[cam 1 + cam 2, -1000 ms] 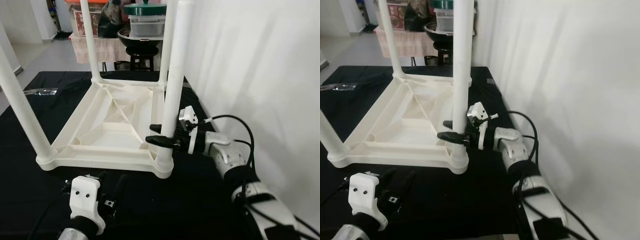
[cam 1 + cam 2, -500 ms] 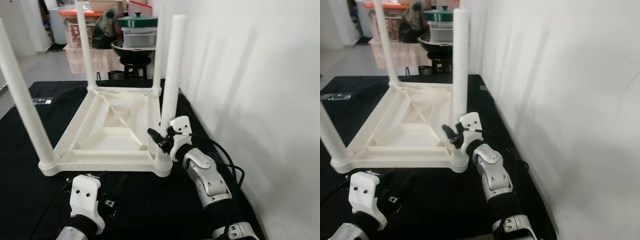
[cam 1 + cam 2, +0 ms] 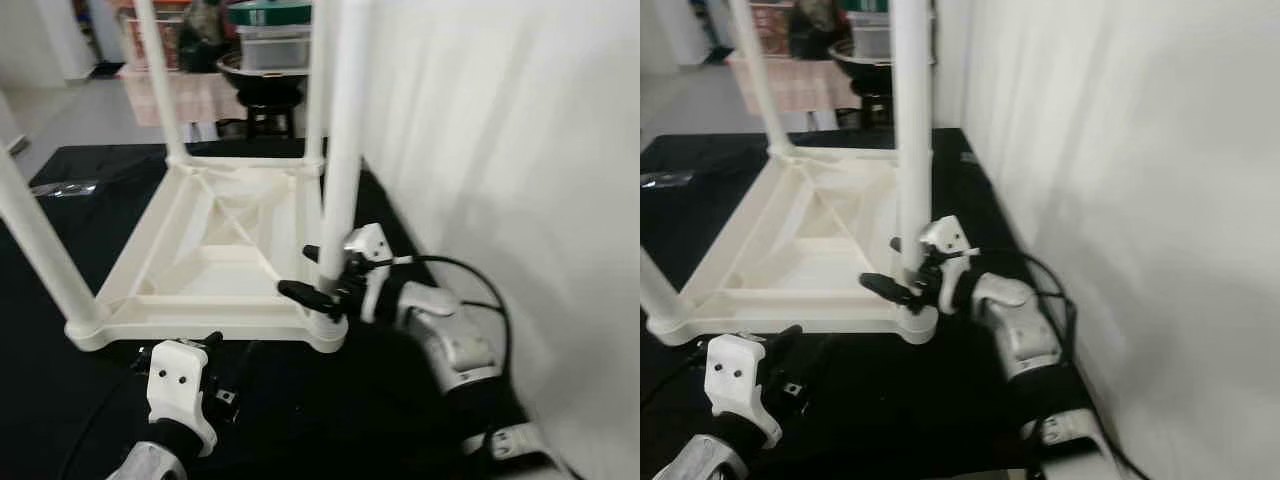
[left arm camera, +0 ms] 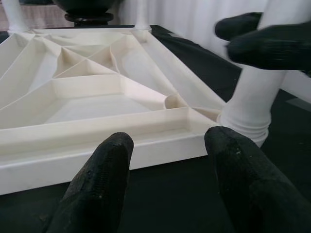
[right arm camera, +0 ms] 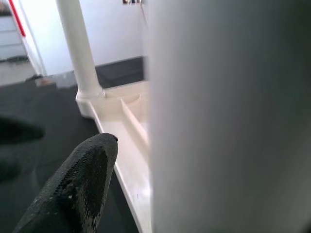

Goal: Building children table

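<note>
White plastic children's table [image 3: 215, 262], inverted on black cloth [image 3: 60, 400], ribbed underside up, four legs standing upright from its corners. Right gripper [image 3: 318, 275] at the near right leg [image 3: 340, 170], low on the leg just above the corner socket; black fingers [image 3: 305, 294] spread to either side of the leg, contact not resolvable through blur. In the right wrist view, leg [image 5: 228, 116] close against the camera, one fingertip [image 5: 77, 184] beside it, another leg [image 5: 77, 53] beyond. Left gripper [image 4: 167, 189] low over the cloth just in front of the table's near edge, fingers [image 4: 97, 179] parted and empty, pointed at the rim [image 4: 97, 155]. Behind the table: clear lidded containers [image 3: 275, 45] stacked on a dark stool [image 3: 262, 105], green lid [image 3: 268, 12] on top, contents not discernible. White wall [image 3: 500, 150] along the right side.
</note>
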Controlling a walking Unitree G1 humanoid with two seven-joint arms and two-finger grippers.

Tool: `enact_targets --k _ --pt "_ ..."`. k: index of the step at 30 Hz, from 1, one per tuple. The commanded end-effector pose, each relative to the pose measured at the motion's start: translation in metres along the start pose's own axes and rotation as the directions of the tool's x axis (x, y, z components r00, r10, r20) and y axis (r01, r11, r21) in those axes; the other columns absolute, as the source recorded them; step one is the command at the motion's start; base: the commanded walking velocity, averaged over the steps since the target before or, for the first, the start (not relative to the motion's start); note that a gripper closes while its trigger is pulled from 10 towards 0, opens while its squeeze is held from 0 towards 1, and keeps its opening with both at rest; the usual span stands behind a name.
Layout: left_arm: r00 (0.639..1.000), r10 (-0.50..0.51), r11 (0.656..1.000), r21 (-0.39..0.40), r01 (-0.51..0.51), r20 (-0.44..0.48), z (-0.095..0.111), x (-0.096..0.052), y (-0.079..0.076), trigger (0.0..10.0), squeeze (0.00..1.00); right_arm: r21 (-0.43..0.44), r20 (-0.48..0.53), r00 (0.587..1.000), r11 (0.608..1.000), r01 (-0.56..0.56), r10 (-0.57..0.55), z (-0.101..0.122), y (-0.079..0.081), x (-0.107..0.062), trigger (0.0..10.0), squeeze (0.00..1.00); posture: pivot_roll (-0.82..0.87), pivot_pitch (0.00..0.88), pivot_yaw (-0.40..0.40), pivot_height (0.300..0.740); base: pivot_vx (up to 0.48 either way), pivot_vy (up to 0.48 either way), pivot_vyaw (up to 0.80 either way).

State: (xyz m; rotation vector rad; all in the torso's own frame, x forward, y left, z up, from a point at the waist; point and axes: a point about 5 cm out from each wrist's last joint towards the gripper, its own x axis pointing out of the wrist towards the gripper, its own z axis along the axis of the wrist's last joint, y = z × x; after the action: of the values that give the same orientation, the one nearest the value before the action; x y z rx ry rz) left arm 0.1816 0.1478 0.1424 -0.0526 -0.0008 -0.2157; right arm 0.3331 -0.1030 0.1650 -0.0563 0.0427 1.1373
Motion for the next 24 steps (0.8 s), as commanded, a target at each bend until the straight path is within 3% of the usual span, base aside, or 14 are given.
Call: enact_targets --k 1,3,9,10,11,12,13,14,24 --pt "1.0 0.013 1.0 -0.008 -0.013 -0.022 -0.005 0.0 0.001 10.0 0.0 -0.015 -0.017 0.996 0.996 -0.082 0.082 0.0 -0.006 -0.01 10.0 0.0 0.06 0.0 -0.066 0.74 0.0 0.0 0.0" --pt "1.0 0.013 1.0 -0.008 -0.013 -0.022 -0.005 0.0 0.001 10.0 0.0 -0.015 -0.017 0.996 0.996 -0.082 0.082 0.0 -0.006 -0.01 10.0 0.0 0.06 0.0 -0.066 0.74 0.0 0.0 0.0" --pt "1.0 0.017 1.0 0.001 -0.017 -0.02 -0.006 0.0 0.001 10.0 0.0 0.006 -0.036 0.997 0.997 -0.071 0.071 0.006 -0.028 -0.017 10.0 0.0 0.08 0.0 -0.077 0.74 0.0 0.0 0.0" --pt "1.0 0.022 1.0 0.002 -0.022 -0.019 -0.005 -0.001 0.002 10.0 0.0 0.01 -0.029 0.998 0.998 -0.064 0.064 0.008 -0.031 -0.019 7.8 0.0 0.08 0.0 -0.08 0.74 0.0 0.0 0.0" --pt "1.0 0.022 1.0 0.002 -0.022 -0.019 -0.005 -0.001 0.002 10.0 0.0 0.01 -0.029 0.998 0.998 -0.064 0.064 0.008 -0.031 -0.019 7.8 0.0 0.08 0.0 -0.08 0.74 0.0 0.0 0.0" --pt "0.999 0.026 1.0 0.003 -0.026 -0.019 -0.005 -0.001 0.002 10.0 0.0 0.017 -0.024 0.998 0.998 -0.058 0.058 0.009 -0.033 -0.02 3.7 0.0 0.08 0.0 -0.08 0.74 0.0 0.0 0.0" --pt "0.999 0.026 1.0 0.003 -0.026 -0.019 -0.005 -0.001 0.002 10.0 0.0 0.017 -0.024 0.998 0.998 -0.058 0.058 0.009 -0.033 -0.02 3.7 0.0 0.08 0.0 -0.08 0.74 0.0 0.0 0.0" --pt "0.999 0.028 1.0 0.003 -0.028 -0.019 -0.005 -0.001 0.002 10.0 0.0 0.022 -0.018 0.999 0.999 -0.049 0.049 0.01 -0.034 -0.021 0.0 0.0 0.08 0.0 -0.08 0.74 0.0 0.0 0.0" --pt "1.0 0.022 1.0 0.002 -0.022 -0.022 -0.006 -0.001 0.003 10.0 0.0 0.054 -0.01 0.999 0.998 -0.033 0.034 0.001 -0.034 -0.031 0.0 0.0 0.06 0.0 -0.067 0.74 0.0 0.0 0.0"
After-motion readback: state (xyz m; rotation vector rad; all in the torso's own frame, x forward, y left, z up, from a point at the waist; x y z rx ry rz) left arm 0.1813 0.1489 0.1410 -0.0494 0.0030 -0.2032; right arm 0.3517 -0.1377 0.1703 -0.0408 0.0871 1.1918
